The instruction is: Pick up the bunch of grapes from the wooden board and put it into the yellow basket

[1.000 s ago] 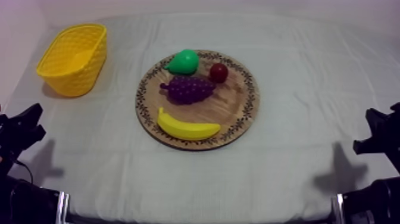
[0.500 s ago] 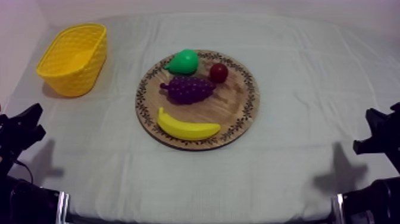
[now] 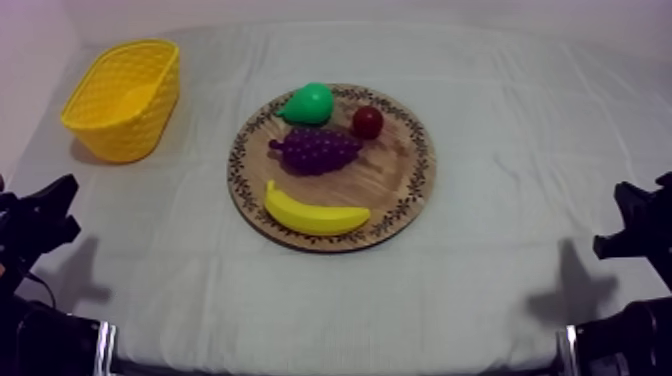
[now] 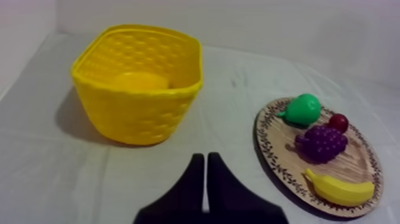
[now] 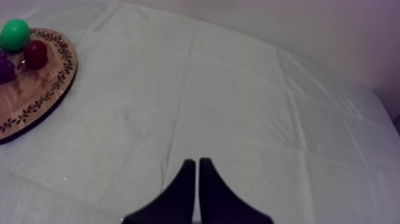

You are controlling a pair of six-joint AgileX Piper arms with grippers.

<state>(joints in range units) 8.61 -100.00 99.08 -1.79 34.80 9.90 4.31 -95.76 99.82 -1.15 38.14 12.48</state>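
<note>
On the wooden board [image 3: 398, 188], the bunch of grapes [image 3: 318, 150] lies close beside pear [image 3: 308, 103] and small red fruit [image 3: 367, 122]; a wide grasp may displace them. Left gripper [image 4: 205, 157], right gripper [image 5: 197, 161]: fingers pressed together.

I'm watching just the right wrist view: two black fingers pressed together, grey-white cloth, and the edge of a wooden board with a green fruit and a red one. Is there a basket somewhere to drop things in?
Observer: Yes. A yellow basket stands on the cloth at the table's far left, apart from the wooden board.
Visitor: Anything in it yet?
Observer: No fruit in the part of its inside that the left wrist view shows.
Visitor: What else is on the board?
Observer: A banana lies along its near rim, with the bunch of grapes just beyond it.
</note>
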